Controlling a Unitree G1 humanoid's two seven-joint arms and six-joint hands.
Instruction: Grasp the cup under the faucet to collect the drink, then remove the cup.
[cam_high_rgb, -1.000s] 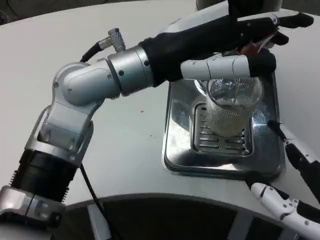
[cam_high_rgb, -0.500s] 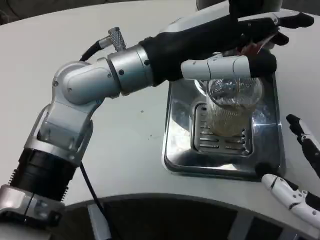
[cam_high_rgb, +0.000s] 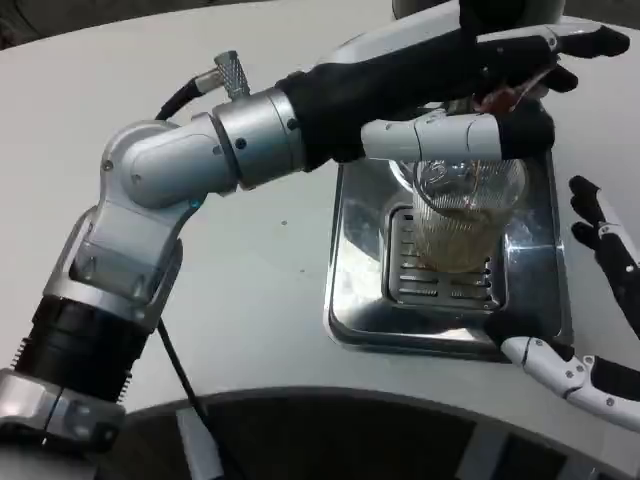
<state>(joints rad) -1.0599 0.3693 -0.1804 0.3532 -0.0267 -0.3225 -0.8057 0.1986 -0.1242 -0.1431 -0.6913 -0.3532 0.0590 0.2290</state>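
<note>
From the lower left of the frame the silver left forearm runs up and across to the upper right, ending in the left hand (cam_high_rgb: 480, 95), whose black-and-white fingers are spread well above the clear ribbed glass cup (cam_high_rgb: 462, 215). The cup stands upright on the slotted grate of the shiny steel drip tray (cam_high_rgb: 352, 300), right of centre, and seems to hold some pale drink, though the level is hard to read. The faucet itself is hidden behind the hand. At the right edge the right hand (cam_high_rgb: 600, 300) hangs beside the tray with its fingers spread, holding nothing. The collecting step looks to be in hand. Next, the right hand would need a firm grip, a level lift and a sideways draw clear of the tray.
</note>
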